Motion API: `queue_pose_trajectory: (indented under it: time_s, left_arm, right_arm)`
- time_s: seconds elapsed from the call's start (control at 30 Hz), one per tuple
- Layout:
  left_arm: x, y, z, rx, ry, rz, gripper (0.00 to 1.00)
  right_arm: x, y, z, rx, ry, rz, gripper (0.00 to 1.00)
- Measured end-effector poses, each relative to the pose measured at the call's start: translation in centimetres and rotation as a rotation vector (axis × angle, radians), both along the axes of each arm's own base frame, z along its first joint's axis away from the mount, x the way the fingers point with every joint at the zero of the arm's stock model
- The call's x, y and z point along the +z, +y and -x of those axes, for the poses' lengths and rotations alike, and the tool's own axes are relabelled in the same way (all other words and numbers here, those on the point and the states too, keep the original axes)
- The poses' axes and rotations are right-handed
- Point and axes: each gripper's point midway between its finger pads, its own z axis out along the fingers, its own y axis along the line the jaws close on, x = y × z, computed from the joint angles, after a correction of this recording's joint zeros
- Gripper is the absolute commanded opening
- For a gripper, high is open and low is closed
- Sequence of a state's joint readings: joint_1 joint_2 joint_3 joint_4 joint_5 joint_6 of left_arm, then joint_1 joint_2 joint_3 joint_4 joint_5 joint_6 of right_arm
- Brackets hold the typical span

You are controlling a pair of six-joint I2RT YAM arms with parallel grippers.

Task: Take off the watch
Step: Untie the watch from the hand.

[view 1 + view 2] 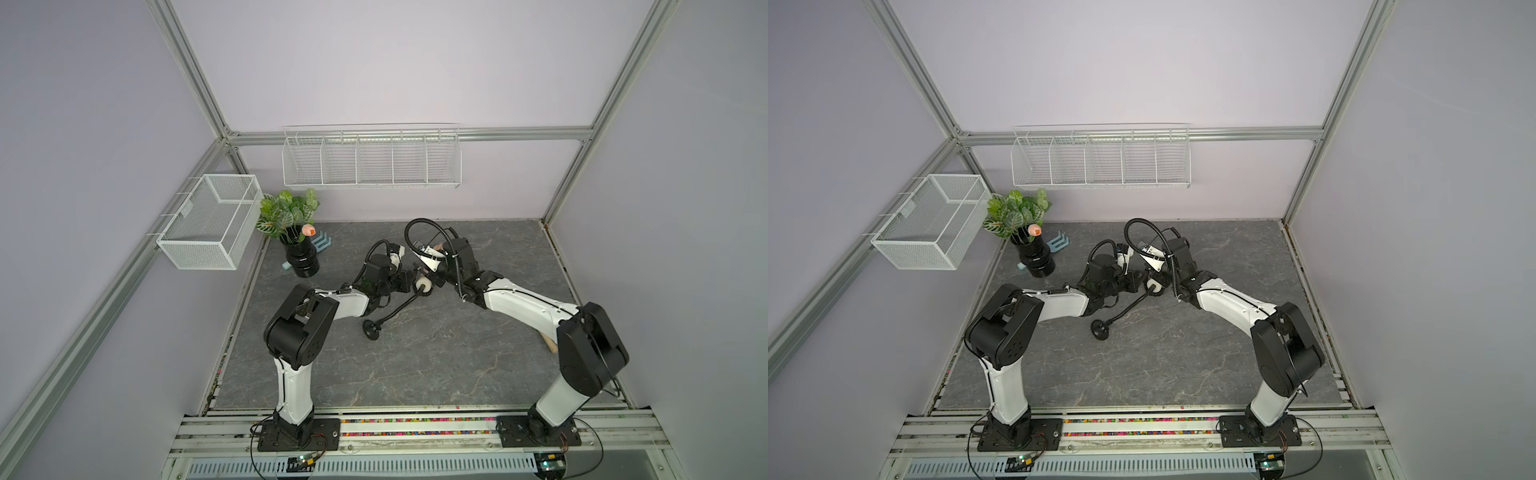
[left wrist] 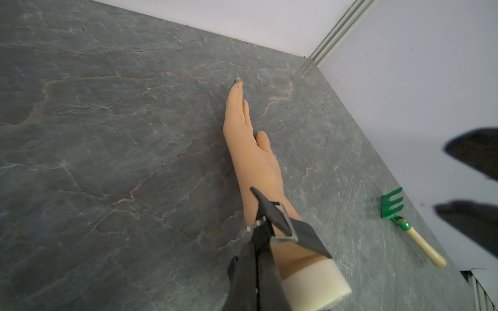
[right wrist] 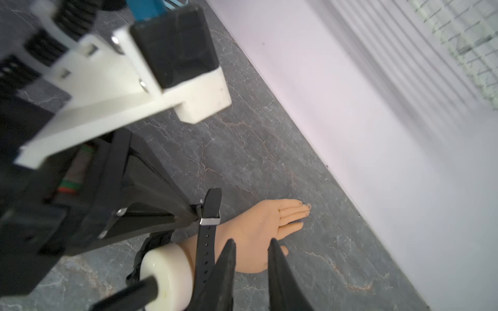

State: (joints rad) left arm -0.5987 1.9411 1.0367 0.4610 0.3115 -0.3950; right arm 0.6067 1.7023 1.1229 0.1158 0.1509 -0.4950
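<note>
The watch [image 3: 206, 242] is a black strap with a metal buckle around the wrist of the skin-coloured mannequin hand [image 3: 258, 229]; its case is hidden. The hand is held up above the grey table, its white wrist end [image 3: 164, 272] on a black gooseneck stem [image 1: 395, 309]. My left gripper [image 2: 260, 229] is shut on the watch strap [image 2: 304, 234] at the buckle and holds the free end up off the wrist. My right gripper [image 3: 251, 242] is open above the palm, one finger [image 3: 229, 258] next to the strap, with nothing between the fingers. In both top views the two grippers meet at the wrist end [image 1: 424, 286].
A green hand rake [image 2: 393, 204] with a wooden handle lies near the right wall. A plant in a black vase [image 1: 299, 253] and a blue rack [image 1: 322, 243] stand at the back left. Wire baskets [image 1: 208, 220] [image 1: 372, 160] hang on the walls. The stem's round base [image 1: 371, 328] rests mid-table.
</note>
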Motion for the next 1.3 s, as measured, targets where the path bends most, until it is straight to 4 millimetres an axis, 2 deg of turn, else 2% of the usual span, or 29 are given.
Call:
queue_pose_trajectory:
  time_s: [0.13, 0.27, 0.4, 0.57, 0.63, 0.93, 1.0, 1.07, 1.1, 1.3]
  left_arm:
    - [-0.4, -0.2, 0.5, -0.011, 0.004, -0.010, 0.00]
    - [-0.7, -0.3, 0.9, -0.020, 0.013, -0.015, 0.00]
    - [-1.0, -0.4, 1.1, -0.023, 0.017, -0.018, 0.00]
    - [-1.3, -0.4, 1.4, -0.027, 0.021, -0.023, 0.00]
    - [-1.2, -0.4, 1.4, -0.029, 0.020, -0.022, 0.00]
    - [-1.0, -0.7, 1.9, -0.066, 0.034, 0.009, 0.00]
    - [-1.0, -0.8, 1.9, -0.073, 0.042, 0.032, 0.00]
    - [-1.1, -0.8, 1.8, -0.070, 0.052, 0.056, 0.00]
    - [-1.1, -0.9, 1.6, -0.065, 0.057, 0.070, 0.00]
    - [-1.5, -0.3, 1.0, 0.031, 0.130, 0.190, 0.00]
  right_arm:
    - [-4.1, 0.3, 1.7, -0.011, 0.081, 0.020, 0.32]
    - [-5.8, 1.6, 2.4, -0.005, 0.110, 0.032, 0.33]
    - [-5.9, 1.2, 2.0, -0.038, 0.095, 0.059, 0.33]
    - [-5.6, -0.3, 1.1, -0.105, 0.048, 0.129, 0.44]
    - [-5.6, -0.7, 0.9, -0.117, 0.035, 0.155, 0.44]
    - [-6.3, -0.1, -0.3, -0.130, 0.030, 0.195, 0.44]
    - [-6.4, -0.1, -0.6, -0.136, 0.021, 0.212, 0.34]
    - [-6.7, -0.1, -0.7, -0.142, 0.015, 0.227, 0.11]
    - [-7.0, -0.1, -0.7, -0.145, 0.017, 0.233, 0.07]
    - [-7.7, 0.4, -0.2, -0.133, 0.020, 0.246, 0.07]
